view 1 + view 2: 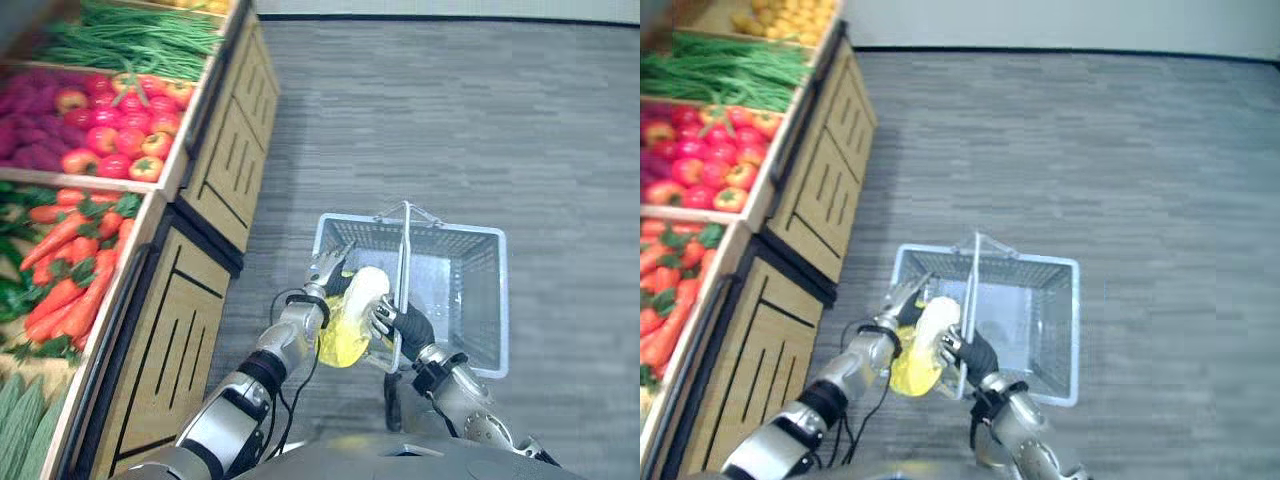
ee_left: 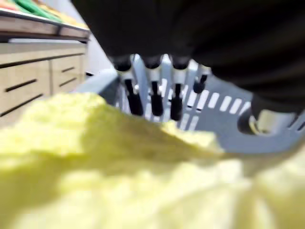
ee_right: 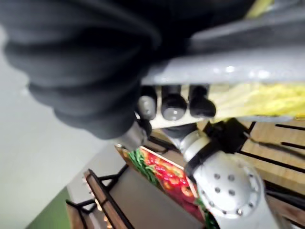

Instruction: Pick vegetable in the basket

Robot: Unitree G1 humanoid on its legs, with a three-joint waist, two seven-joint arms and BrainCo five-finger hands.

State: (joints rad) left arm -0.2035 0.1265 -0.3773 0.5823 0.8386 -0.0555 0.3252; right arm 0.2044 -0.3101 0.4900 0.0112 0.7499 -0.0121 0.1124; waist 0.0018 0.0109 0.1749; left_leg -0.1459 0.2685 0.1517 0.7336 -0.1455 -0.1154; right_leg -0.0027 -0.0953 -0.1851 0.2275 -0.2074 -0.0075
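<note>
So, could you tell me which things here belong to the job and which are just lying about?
Job: yellow cabbage, grey basket, left hand on the cabbage, right hand gripping the basket.
Lying about: carrots, tomatoes, green beans, wooden stand.

Both arms are silver-grey shells broken by black bands at the joints: the left arm (image 1: 250, 380) and the right arm (image 1: 462, 392). A dark ribbed cover wraps the thumb and palm side of the left hand (image 1: 328, 268) and the wrist and back of the right hand (image 1: 388, 320). The fingers (image 2: 135, 95) are silver with dark tips. The left forearm's rounded silver casing (image 3: 228, 186) carries small dark screw holes.
</note>
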